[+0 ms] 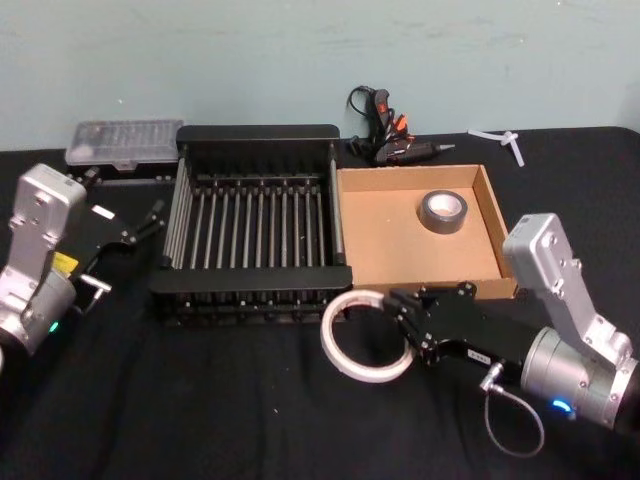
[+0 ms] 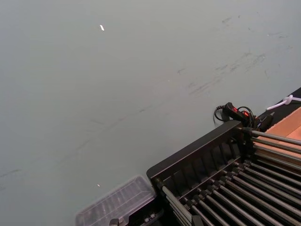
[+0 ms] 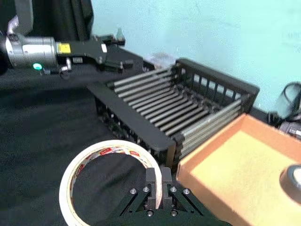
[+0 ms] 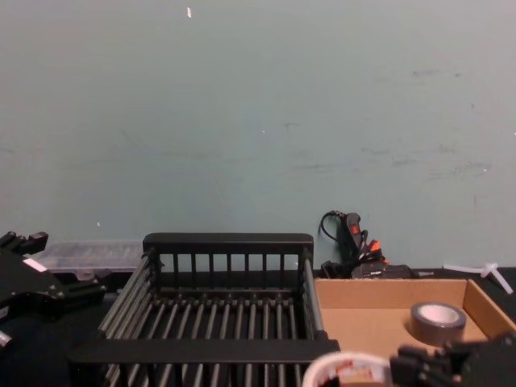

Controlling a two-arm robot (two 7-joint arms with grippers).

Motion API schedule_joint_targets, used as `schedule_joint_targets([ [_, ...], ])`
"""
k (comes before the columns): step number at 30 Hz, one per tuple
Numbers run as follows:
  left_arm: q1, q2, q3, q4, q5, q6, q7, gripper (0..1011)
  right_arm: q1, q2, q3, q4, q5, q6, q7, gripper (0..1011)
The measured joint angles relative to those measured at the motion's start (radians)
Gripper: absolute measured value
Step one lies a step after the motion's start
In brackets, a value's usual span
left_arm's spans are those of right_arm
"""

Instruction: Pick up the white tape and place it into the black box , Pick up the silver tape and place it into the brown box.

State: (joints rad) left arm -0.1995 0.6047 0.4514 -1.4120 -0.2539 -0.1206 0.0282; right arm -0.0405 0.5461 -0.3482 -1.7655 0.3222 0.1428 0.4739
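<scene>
The white tape, a thin ring with red printing inside, is tilted just in front of the black box's near right corner. My right gripper is shut on its rim; the right wrist view shows the fingers pinching the white tape. The black box holds nothing. Right of it, the silver tape lies flat inside the brown box. My left gripper hovers open by the black box's left wall. In the chest view the white tape peeks up before the black box.
A clear plastic case sits behind the black box's left corner. A black and orange glue gun with its cord lies behind the brown box. A white plastic piece rests at the far right. Black cloth covers the table.
</scene>
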Motion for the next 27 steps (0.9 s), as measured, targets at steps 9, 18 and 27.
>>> schedule_joint_targets([
  [9,0.0,0.0,0.0,0.0,0.0,0.0,0.0,1001,0.042,-0.002,-0.003,-0.008,0.021,-0.03,-0.007,81],
  [18,0.0,0.0,0.0,0.0,0.0,0.0,0.0,1001,0.126,-0.047,-0.026,0.042,0.019,-0.038,-0.033,81],
  [27,0.0,0.0,0.0,0.0,0.0,0.0,0.0,1001,0.23,-0.112,-0.056,0.139,-0.013,-0.051,-0.056,81],
])
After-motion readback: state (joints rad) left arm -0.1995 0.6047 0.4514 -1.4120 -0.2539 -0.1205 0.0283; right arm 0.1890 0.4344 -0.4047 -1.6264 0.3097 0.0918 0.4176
